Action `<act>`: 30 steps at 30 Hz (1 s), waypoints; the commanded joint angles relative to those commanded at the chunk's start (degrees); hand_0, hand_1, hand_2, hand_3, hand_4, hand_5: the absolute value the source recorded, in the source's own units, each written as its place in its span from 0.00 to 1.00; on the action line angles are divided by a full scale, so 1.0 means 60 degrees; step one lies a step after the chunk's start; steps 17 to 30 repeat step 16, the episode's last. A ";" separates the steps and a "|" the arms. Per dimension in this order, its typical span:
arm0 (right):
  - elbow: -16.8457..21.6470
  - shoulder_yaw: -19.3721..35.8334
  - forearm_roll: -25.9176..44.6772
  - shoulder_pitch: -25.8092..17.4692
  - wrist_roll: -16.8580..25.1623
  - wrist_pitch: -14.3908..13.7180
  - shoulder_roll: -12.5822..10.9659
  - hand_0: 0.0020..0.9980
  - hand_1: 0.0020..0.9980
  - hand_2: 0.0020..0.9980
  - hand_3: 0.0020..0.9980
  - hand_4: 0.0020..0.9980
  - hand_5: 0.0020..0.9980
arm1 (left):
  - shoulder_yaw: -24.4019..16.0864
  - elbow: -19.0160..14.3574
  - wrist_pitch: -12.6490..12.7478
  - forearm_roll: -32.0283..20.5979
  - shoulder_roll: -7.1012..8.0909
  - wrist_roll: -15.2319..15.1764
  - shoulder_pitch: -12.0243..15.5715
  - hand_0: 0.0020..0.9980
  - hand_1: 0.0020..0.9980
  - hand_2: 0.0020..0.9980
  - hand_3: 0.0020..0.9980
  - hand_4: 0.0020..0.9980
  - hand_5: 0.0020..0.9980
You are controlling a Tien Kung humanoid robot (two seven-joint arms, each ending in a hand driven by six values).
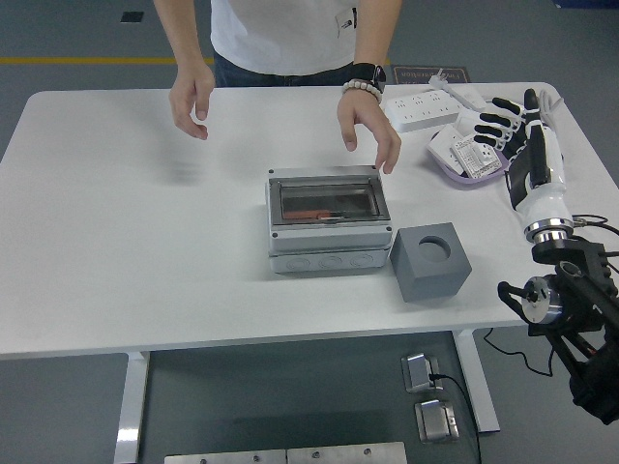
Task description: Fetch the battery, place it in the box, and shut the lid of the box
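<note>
Centrally, the box [329, 221] is sitting on the white table [135, 242] with its clear lid [326, 201] lying flat and apparently shut; an orange-red item, possibly the battery [311, 214], is showing dimly through the window, though its identity cannot be confirmed. Just right of the box, a grey cube [430, 260] with a round recess is standing close to its corner. Beyond it, a shallow tray [467, 153] of small parts and a power strip [422, 104] are lying near the far right edge. The right hand [511, 130] is hovering over that tray, fingers spread and gripping nothing; the left arm is not appearing. A person at the far side is holding both hands [370, 128] above the table, off the box.

Judged risk: with the lid looking closed, the task is probably near complete, but an unlatched lid could spring up. The open fingers, hanging so near the tray, could also clip its contents or the strip's cable.
</note>
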 joint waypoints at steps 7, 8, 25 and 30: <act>0.0077 -0.0033 -0.0216 -0.0140 -0.0182 0.0061 0.0049 0.63 0.61 0.63 0.69 0.90 0.89 | 0.0002 0.0000 -0.0015 0.0027 0.0125 -0.0029 0.0054 0.39 0.60 0.53 0.48 0.00 0.00; 0.0084 -0.0031 -0.0247 -0.0155 -0.0207 0.0070 0.0056 0.63 0.61 0.63 0.69 0.90 0.89 | -0.0002 0.0000 -0.0019 0.0042 0.0142 -0.0031 0.0057 0.39 0.60 0.53 0.48 0.00 0.00; 0.0114 -0.0011 -0.0418 -0.0305 -0.0392 0.0136 0.0059 0.65 0.62 0.64 0.70 0.92 0.89 | -0.0015 0.0000 -0.0039 0.0160 0.0270 -0.0055 0.0067 0.39 0.59 0.53 0.48 0.00 0.00; 0.0114 -0.0011 -0.0418 -0.0305 -0.0392 0.0136 0.0059 0.65 0.62 0.64 0.70 0.92 0.89 | -0.0015 0.0000 -0.0039 0.0160 0.0270 -0.0055 0.0067 0.39 0.59 0.53 0.48 0.00 0.00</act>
